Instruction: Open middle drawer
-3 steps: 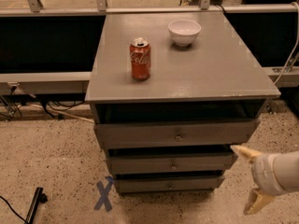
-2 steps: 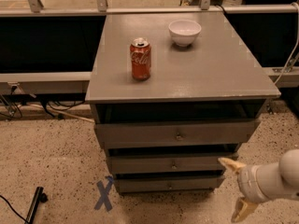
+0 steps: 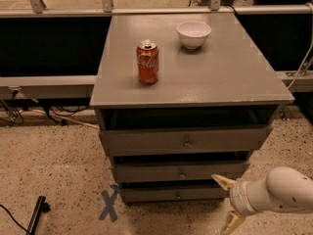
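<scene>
The grey cabinet (image 3: 195, 82) has three drawers stacked in its front. The middle drawer (image 3: 146, 172) has a plain grey front with a small round metal knob (image 3: 182, 173) at its centre, and it looks shut. The top drawer (image 3: 146, 142) is above it and the bottom drawer (image 3: 161, 194) is below it. My gripper (image 3: 226, 203) is low at the right, in front of the cabinet's lower right corner. It is open and empty. Its upper fingertip (image 3: 221, 181) is in front of the right part of the middle drawer's front, well to the right of the knob.
A red cola can (image 3: 147, 62) and a white bowl (image 3: 193, 34) stand on the cabinet top. A blue tape X (image 3: 109, 204) marks the speckled floor at the lower left. A black object (image 3: 36, 214) and cables (image 3: 58, 116) lie at the left.
My gripper has moved left, from the right edge of the view towards the cabinet's lower right corner. The drawers, can and bowl have not moved.
</scene>
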Robot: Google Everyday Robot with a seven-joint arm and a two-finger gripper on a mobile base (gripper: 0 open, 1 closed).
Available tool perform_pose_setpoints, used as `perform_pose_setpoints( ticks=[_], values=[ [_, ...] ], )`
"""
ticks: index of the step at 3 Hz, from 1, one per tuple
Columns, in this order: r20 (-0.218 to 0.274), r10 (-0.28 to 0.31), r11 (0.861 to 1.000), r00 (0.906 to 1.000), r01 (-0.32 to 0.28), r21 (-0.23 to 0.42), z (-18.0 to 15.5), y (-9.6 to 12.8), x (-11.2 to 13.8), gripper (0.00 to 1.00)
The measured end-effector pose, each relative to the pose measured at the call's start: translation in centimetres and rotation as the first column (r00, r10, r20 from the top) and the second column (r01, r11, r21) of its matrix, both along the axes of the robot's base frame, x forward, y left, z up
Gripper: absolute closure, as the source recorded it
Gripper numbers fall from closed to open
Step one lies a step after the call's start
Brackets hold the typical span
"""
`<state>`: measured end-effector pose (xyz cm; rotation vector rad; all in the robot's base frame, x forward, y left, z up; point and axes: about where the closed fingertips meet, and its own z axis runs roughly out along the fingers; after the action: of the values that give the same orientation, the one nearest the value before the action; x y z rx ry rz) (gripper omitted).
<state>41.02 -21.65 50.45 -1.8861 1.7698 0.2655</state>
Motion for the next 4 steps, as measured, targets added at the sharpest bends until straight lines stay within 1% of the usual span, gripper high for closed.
perform_pose_setpoints(
  ticks=[1, 2, 3, 4],
  values=[
    [0.002, -0.001, 0.999, 1.0, 0.0, 0.042, -2.1, 2.0, 1.8, 0.0],
    [0.005, -0.016, 0.998, 0.9999, 0.016, 0.06, -3.8, 3.1, 4.2, 0.0],
    [0.019, -0.025, 0.997, 0.9995, 0.023, 0.067, -5.3, 4.1, 7.4, 0.0],
    [0.033, -0.045, 0.996, 0.9985, 0.042, 0.078, -6.6, 4.2, 10.5, 0.0]
  ],
)
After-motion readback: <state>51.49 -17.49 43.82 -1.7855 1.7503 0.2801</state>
